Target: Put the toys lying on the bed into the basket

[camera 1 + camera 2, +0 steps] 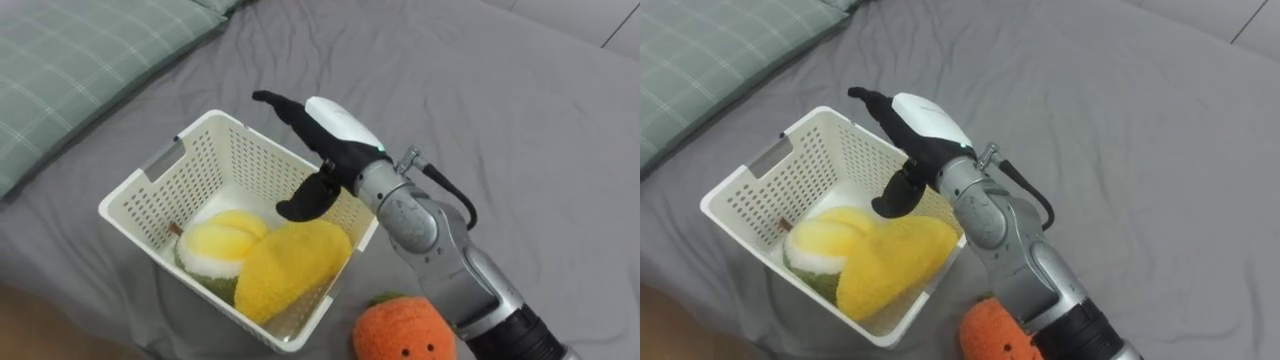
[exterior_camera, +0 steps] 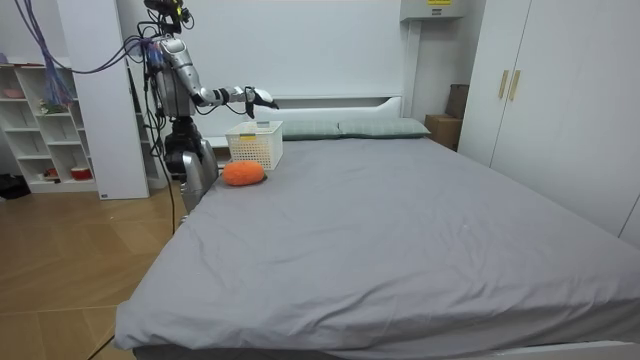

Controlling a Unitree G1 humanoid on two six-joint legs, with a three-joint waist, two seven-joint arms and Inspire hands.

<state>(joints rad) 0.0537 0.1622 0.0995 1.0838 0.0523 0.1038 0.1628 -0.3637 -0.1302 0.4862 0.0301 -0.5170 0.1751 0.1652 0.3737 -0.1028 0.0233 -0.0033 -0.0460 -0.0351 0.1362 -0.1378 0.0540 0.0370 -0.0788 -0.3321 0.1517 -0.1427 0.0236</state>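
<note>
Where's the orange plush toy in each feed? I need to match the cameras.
Left eye view: orange plush toy at the bottom edge, right of centre, beside the white basket.
Right eye view: orange plush toy at bottom centre, partly hidden by the robot's arm.
Room view: orange plush toy on the bed, at the corner by the robot.
Shared landmark: the white basket next to it.

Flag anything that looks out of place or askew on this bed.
The orange plush toy lies on the grey bed outside the white basket, by its near corner. Inside, the yellow plush toy sits tilted, propped against the wall and staying below the rim. The right hand hovers open above, holding nothing.
</note>
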